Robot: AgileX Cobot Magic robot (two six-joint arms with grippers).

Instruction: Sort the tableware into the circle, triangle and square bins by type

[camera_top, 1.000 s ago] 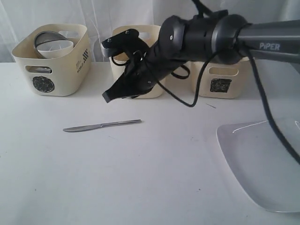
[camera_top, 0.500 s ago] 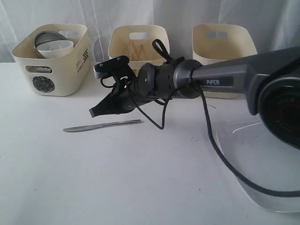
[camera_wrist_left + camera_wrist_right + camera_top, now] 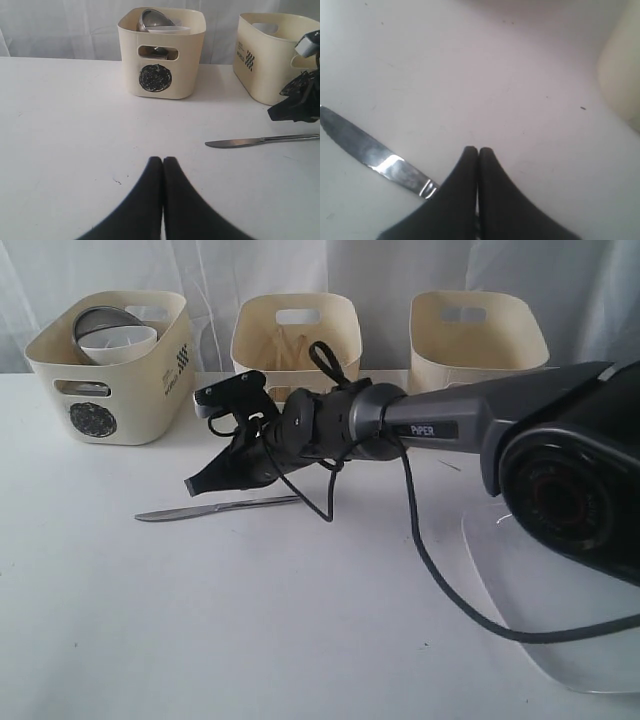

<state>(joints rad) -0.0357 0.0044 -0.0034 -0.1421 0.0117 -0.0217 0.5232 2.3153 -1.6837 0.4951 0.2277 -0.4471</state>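
Compared with a second ago, we are bringing the right arm (image 3: pixel 440 425) lower and further left, while the knife (image 3: pixel 215 507) is lying just where it was: flat on the table (image 3: pixel 300 640), in front of the gap between the circle bin (image 3: pixel 135 390) and the middle bin (image 3: pixel 250 335). We are holding the right gripper (image 3: pixel 195 485) just above the knife, about where blade meets handle, fingers pressed together and gripping nothing. The left gripper (image 3: pixel 163 160) is waiting with fingers likewise together, well apart from the knife. To do this well, we are judging that the fingers must part before going down, straddle the thin handle crosswise, and reach right to the tabletop, since so flat a thing may slip out. The circle bin is holding the steel bowl (image 3: pixel 98 320) and the white bowl (image 3: pixel 120 343). The middle bin is showing wooden chopsticks (image 3: pixel 285 345), its mark hidden by the arm. The right-hand bin (image 3: pixel 480 340) is showing nothing inside from here. The plate (image 3: pixel 540 590) is lying on the table, not yet binned.
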